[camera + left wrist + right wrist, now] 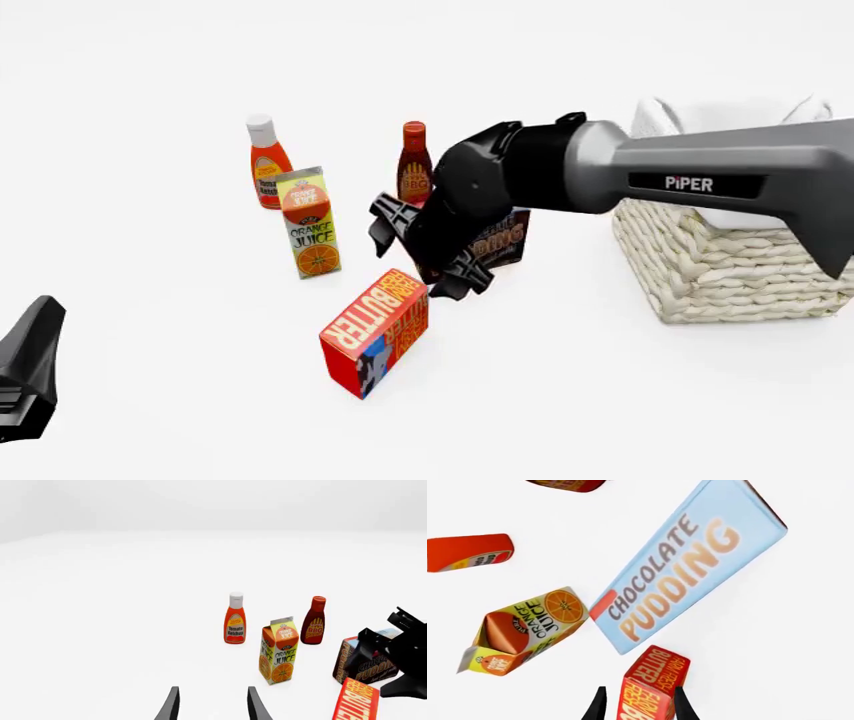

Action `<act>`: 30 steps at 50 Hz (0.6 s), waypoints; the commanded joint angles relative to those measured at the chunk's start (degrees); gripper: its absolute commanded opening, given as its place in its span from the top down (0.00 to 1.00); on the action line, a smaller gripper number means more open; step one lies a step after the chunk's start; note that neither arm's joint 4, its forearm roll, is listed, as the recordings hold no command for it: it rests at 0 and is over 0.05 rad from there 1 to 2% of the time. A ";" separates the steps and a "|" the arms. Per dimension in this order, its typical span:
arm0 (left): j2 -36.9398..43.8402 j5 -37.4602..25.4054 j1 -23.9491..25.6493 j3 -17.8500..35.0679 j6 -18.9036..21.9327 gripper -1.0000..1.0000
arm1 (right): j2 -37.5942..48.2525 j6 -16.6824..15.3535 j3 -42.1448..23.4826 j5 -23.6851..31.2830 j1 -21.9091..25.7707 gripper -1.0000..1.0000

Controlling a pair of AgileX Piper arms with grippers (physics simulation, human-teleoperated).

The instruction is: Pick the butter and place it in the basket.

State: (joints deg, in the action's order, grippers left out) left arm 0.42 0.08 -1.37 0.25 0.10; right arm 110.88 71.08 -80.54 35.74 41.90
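Juice [278,650], ketchup [235,619] and BBQ bottle [313,620] stand upright in the left wrist view; the left hand [211,704] is spread apart, holding nothing.

Front view: butter [375,329] stands on the bench [561,400], left of the basket [727,255], just near of the right hand [424,256].

Right wrist view: right hand's fingers [682,705] are apart, flanking the butter's top, with the pudding box [690,565] beyond it.

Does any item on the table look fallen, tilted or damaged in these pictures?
Nothing looks spilled or damaged. The ketchup bottle, BBQ sauce bottle and orange juice carton stand upright. The butter stands on its long edge, and the right pincer has its fingers on either side of it.
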 commanded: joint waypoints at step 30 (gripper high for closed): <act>0.00 0.00 -0.01 0.00 0.00 0.00 | 7.31 4.61 -5.12 1.66 2.03 0.00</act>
State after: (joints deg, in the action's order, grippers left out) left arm 0.42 0.08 -1.37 0.25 0.10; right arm 114.36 74.62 -83.18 38.36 42.38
